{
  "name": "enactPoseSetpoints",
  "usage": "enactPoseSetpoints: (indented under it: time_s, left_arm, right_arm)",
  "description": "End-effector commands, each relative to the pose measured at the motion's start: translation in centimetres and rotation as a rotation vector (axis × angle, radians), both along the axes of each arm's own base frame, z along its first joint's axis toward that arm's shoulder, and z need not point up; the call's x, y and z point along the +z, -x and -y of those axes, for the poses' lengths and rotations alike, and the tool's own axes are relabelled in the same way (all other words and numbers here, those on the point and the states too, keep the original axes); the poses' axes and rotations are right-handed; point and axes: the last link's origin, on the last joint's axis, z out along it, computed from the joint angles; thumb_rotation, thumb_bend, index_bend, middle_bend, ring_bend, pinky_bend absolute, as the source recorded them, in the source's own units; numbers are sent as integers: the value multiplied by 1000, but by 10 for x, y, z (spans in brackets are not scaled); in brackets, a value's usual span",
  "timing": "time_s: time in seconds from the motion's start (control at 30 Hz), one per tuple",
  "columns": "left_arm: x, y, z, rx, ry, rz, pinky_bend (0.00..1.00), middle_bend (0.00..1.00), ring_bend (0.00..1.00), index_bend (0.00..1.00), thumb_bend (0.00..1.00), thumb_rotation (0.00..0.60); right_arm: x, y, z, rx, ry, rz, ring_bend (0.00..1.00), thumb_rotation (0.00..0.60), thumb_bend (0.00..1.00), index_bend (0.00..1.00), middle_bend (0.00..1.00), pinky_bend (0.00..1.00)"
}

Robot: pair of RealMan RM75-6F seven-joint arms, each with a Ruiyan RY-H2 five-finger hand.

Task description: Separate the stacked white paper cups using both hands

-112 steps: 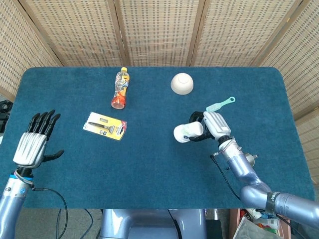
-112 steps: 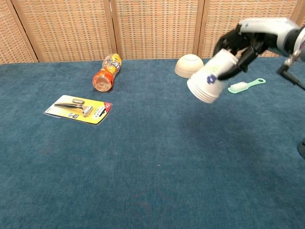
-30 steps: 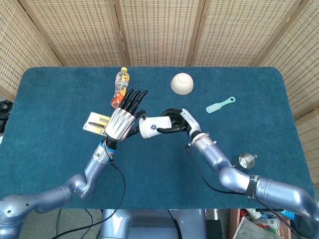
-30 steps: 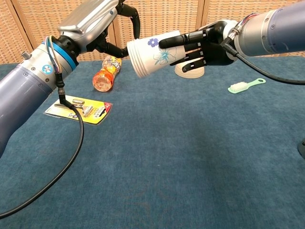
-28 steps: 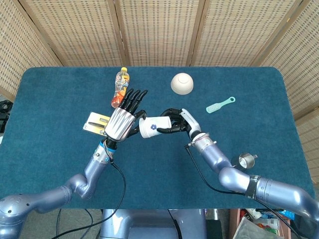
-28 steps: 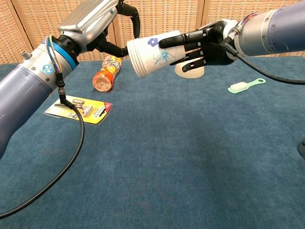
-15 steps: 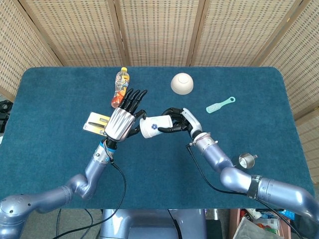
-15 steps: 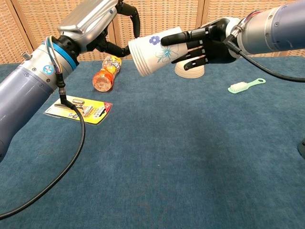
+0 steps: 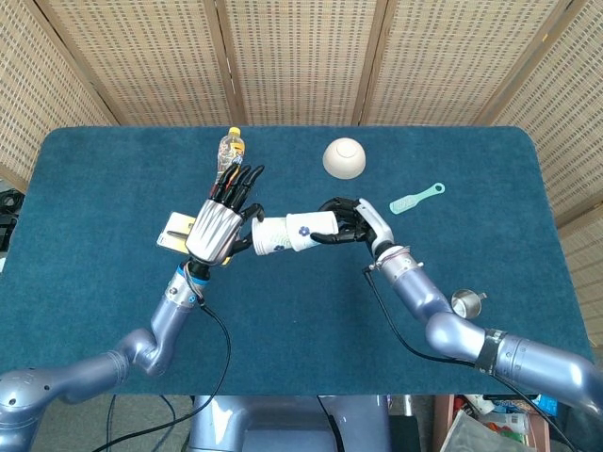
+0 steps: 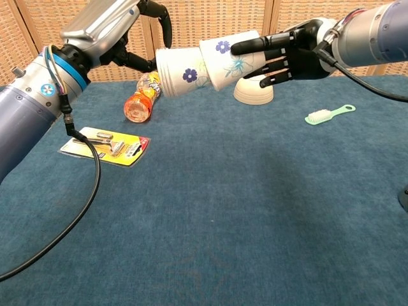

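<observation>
In the head view, centre frame above the blue table [image 9: 94, 311], the left hand [image 9: 215, 229] pinches a stack of white paper cups [image 10: 180, 72] and the right hand [image 9: 361, 224] clasps another cup [image 10: 231, 60], their ends overlapping. Left of them lies a yellow razor pack [image 10: 105, 146]; farther up are a bottle [image 10: 141, 97], bowl [image 9: 344, 157] and green brush [image 9: 415, 198].

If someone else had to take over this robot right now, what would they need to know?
Left hand grips the rim end of a stack of paper cups; right hand holds another cup. Both are in the air over the table. The cups are partly pulled apart, the stack still nested inside the single cup.
Left to do: pull them fully apart.
</observation>
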Motion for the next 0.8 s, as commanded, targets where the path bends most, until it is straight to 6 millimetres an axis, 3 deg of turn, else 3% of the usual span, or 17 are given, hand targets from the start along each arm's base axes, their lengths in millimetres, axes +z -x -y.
enactPoseSetpoints:
  time_s: [0.03, 0.43, 0.8]
  left_arm:
    - [2, 4, -1, 6, -4, -1, 0, 0, 0, 744, 568, 600]
    - [24, 38, -7, 53, -33, -25, 0, 0, 0, 746, 568, 600]
    - [44, 78, -16, 254, 139, -309, 0, 0, 0, 751, 568, 600]
  right_arm:
    - [2, 3, 1, -5, 6, -2, 482, 600, 371, 606, 646, 664]
    - [13, 24, 8, -22, 44, -72, 482, 600, 371, 606, 646, 664]
    - [2, 62, 6, 122, 142, -476, 482, 600, 371, 606, 645, 664]
